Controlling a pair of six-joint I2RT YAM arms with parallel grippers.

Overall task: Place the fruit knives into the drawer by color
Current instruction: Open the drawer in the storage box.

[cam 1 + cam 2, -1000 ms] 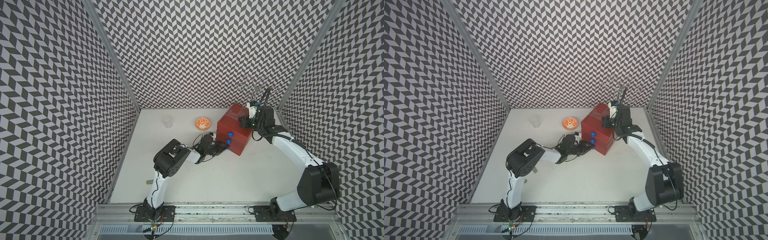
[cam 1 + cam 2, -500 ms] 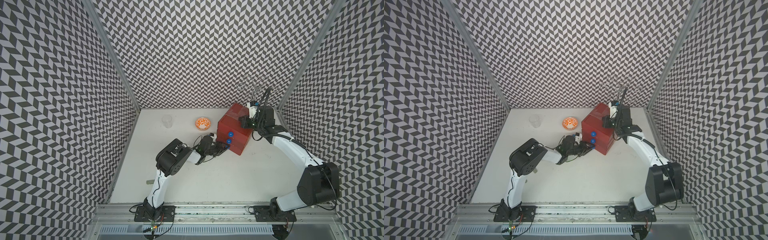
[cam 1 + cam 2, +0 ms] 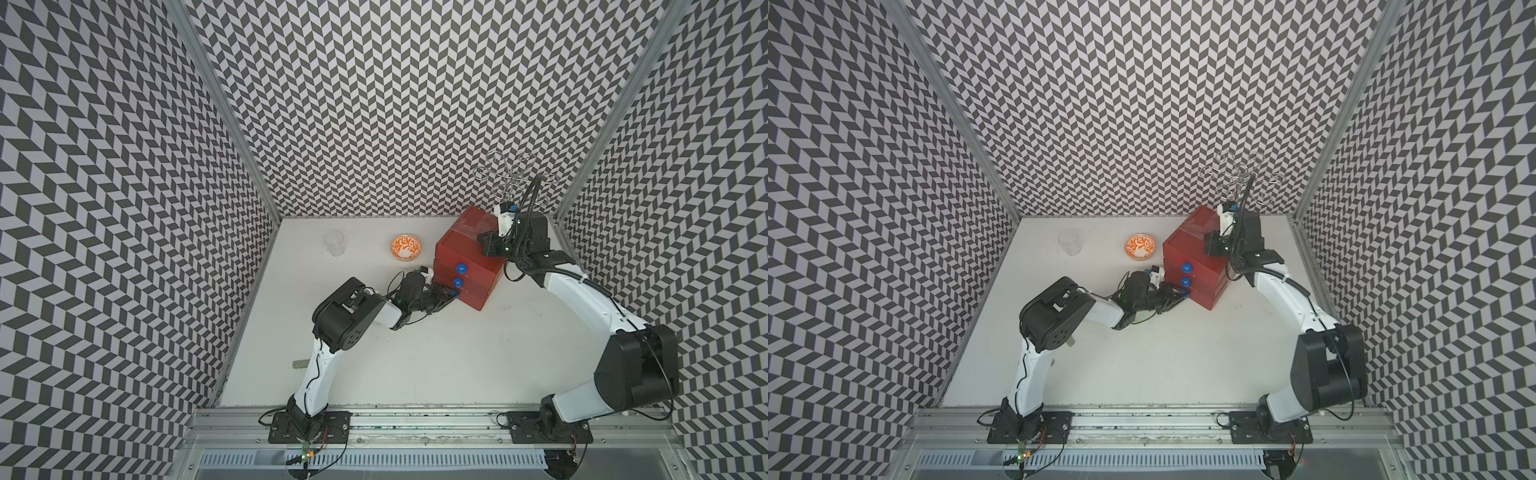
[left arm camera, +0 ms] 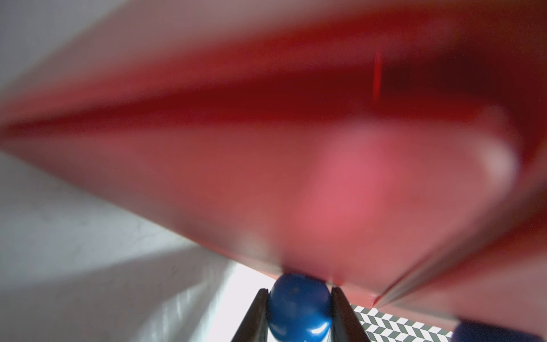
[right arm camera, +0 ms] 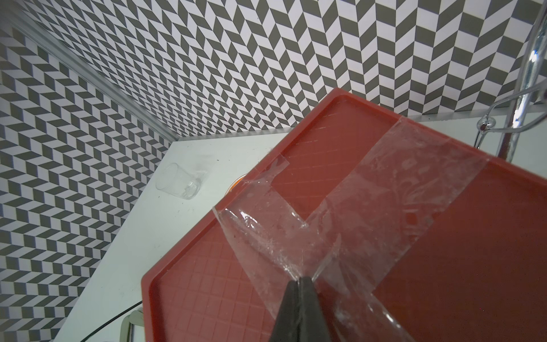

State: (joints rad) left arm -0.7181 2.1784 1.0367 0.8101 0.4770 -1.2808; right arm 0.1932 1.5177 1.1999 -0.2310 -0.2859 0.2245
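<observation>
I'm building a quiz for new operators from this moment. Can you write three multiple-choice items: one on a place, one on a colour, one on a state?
1. Where is the left gripper?
A. At the lowest blue ball knob of the red three-drawer chest.
B. Raised high in the air.
C. Pulled back near its own base.

2. What colour is the pattern on the small round white bowl?
A. Green.
B. Orange.
C. Blue.

3. How does the right gripper stand?
A. Wide open.
B. Half open.
C. Shut.

Key:
1 A, its fingers sit against both sides of that knob.
2 B, orange swirls cover the white inside.
3 C, no gap shows between its jaws in the right wrist view.
</observation>
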